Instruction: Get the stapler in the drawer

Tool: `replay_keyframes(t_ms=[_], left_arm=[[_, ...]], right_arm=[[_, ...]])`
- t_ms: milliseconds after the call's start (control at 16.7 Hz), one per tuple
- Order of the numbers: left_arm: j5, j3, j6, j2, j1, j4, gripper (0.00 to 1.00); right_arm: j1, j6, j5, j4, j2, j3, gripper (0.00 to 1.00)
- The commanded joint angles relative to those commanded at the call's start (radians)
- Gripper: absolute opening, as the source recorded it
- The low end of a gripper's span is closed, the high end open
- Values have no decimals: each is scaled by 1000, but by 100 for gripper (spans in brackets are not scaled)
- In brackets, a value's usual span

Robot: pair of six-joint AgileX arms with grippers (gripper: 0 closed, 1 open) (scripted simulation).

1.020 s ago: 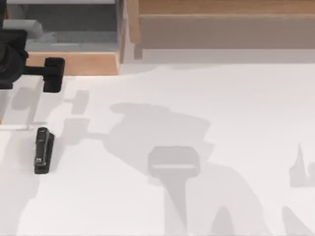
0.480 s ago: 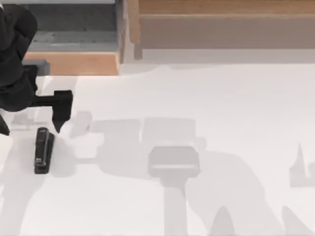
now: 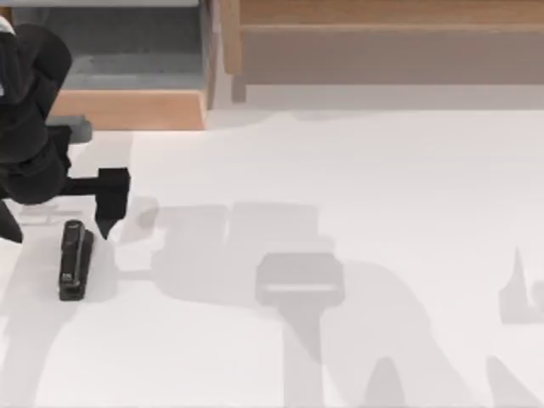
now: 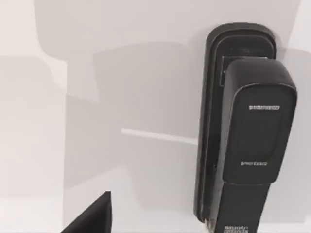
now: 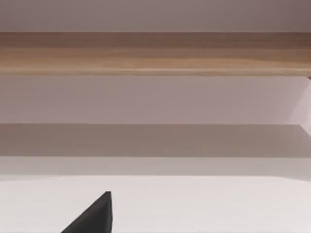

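a: stapler [image 3: 73, 260] is lying flat on the white table [image 3: 382, 187], near the table's left edge, long axis running toward the drawer [image 3: 127, 109]. in the left wrist view the stapler [image 4: 243, 131] is showing its black top with small pale label marks, nothing touching it.

b: and the left gripper [image 3: 59, 208]?

a: it is hanging just above the stapler's far end, on the drawer side. one dark finger [image 3: 110, 197] is pointing down just to the right of the stapler, apart from it. the other finger is sitting at the picture's left edge, so the pincer is probably spread wide, with the stapler's end lying between the two, though i'm hedging because the arm is covering part of it.

b: the drawer?

a: it is standing pulled out at the top left, grey floor showing behind its tan front panel. the stapler is lying outside it, well apart. the wood shelf unit [image 3: 382, 42] is sitting to its right.

b: right arm?

a: the right wrist view is facing that shelf unit [image 5: 155, 53]; i cannot tell how its pincer is set.
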Motion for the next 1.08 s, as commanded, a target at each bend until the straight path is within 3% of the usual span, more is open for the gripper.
replay_keyframes(t_ms=[300,540,1080], left_arm=[[1,-99,0,71,0,176,100],[1,-107,0,78,-1,188,100],[1,-107,0,78,-1,188,32]], right_arm=[[0,0,0,0,0,0,100],[0,0,0,0,0,0,100],[0,0,0,0,0,0,100]])
